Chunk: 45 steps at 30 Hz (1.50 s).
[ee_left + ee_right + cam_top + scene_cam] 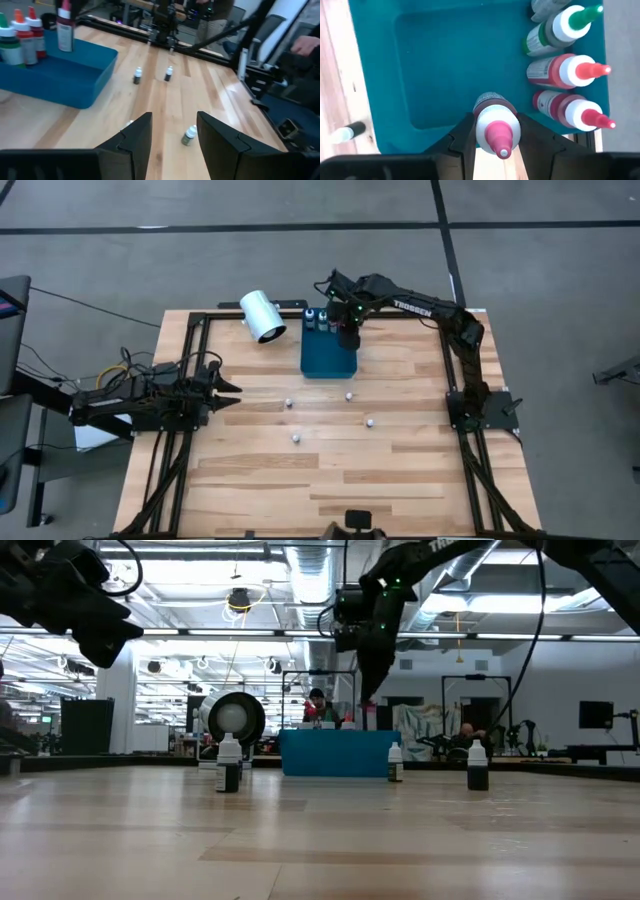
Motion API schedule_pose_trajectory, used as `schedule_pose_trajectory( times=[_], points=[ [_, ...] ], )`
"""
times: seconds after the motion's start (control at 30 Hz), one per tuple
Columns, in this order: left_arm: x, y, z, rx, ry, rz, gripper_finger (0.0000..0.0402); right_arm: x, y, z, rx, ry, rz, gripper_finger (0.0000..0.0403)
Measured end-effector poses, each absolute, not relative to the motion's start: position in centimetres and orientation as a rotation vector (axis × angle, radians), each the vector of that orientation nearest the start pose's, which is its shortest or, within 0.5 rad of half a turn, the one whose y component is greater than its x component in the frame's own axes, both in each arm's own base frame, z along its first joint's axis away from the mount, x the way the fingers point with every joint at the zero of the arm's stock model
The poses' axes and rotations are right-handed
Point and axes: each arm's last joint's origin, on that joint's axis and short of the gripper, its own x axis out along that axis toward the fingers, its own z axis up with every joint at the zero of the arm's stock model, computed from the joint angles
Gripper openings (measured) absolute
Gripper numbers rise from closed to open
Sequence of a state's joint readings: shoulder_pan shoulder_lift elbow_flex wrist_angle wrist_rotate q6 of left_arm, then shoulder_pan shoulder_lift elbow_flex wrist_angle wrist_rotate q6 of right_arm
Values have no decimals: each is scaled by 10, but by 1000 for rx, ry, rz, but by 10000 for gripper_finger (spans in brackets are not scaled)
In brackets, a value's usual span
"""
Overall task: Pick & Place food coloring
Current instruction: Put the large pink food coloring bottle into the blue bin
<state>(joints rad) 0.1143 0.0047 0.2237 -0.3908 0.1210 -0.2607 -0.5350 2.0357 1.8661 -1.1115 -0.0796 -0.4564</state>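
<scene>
The right pincer (492, 131) hangs over the blue tray (435, 65), its two dark fingers pinching a pink-topped food coloring bottle (493, 123) by the shoulders. In the high view this pincer (345, 330) sits above the tray's far end, near the back of the wooden surface (400, 470).

Inside the tray, along its far wall, stand three more bottles in a row: a green-topped one (559, 29), a red-topped one (567, 70) and another red-topped one (570, 108), the last two close beside each other. Part of a further bottle shows at the edge beyond the green one, too cut off to tell its colour. The rest of the tray's floor is bare.

Out on the surface in front of the tray, four tiny white-capped bottles (349, 395) stand upright and well apart from each other. A large white cylinder (263, 316) lies on its side just beside the tray's far left corner.

The left pincer (228, 393) waits at the left side of the surface with its fingers (137, 135) spread and nothing between them.
</scene>
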Motion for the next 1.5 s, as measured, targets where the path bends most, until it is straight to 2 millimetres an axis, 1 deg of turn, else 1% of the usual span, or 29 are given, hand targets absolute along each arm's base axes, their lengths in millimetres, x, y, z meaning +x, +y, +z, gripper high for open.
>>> schedule_pose_trajectory(
  times=[0.07,0.17,0.3,0.4,0.57,0.7,1.23,1.37,1.5],
  points=[
    [77,6,200,-279,168,37,146,358,-215,263,-6,1273,-102,115],
    [77,6,200,-279,166,47,146,354,-220,252,1,1286,-108,116],
    [77,6,200,-279,166,47,146,350,-226,245,4,1290,-114,115],
    [77,6,200,-279,166,47,146,351,-226,236,-9,1281,-114,115],
    [77,6,200,-282,166,47,146,350,-226,230,-16,1283,-106,119],
    [77,6,200,-283,166,47,146,352,-228,229,-30,1257,-118,119],
    [77,6,200,-290,166,48,146,347,-234,227,-43,1280,-140,132],
    [77,6,200,-289,167,48,146,347,-234,227,-42,1280,-140,146],
    [77,6,200,-289,167,48,146,347,-234,227,-41,1282,-139,168]
  ],
)
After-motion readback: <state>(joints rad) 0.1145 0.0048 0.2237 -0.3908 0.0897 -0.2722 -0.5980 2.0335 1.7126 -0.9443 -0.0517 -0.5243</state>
